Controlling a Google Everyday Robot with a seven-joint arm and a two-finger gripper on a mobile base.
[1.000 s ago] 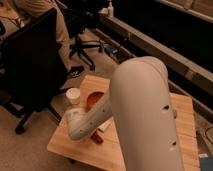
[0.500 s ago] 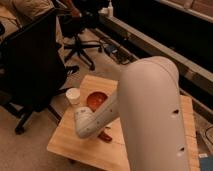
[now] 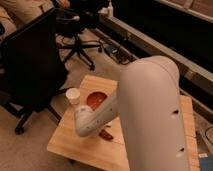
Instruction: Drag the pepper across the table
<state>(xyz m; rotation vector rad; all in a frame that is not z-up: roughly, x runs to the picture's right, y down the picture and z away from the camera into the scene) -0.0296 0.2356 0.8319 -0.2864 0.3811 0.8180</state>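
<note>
Pepper (image 3: 106, 134): a small, dark red, glossy piece right at the light wood table (image 3: 67, 142), on the camera's side of the red-orange bowl (image 3: 96, 98) and apart from it. Gripper (image 3: 95, 130): lowered to the tabletop at the pepper's left end and largely masked by the white wrist housing; whether it is released or clenched cannot be told. Arm (image 3: 150, 115): a thick white limb fills the right foreground and bends down and leftward to the table. White cup (image 3: 73, 95): upright, just left of the bowl. Black office chair (image 3: 35, 60): beside the table's left edge.
</note>
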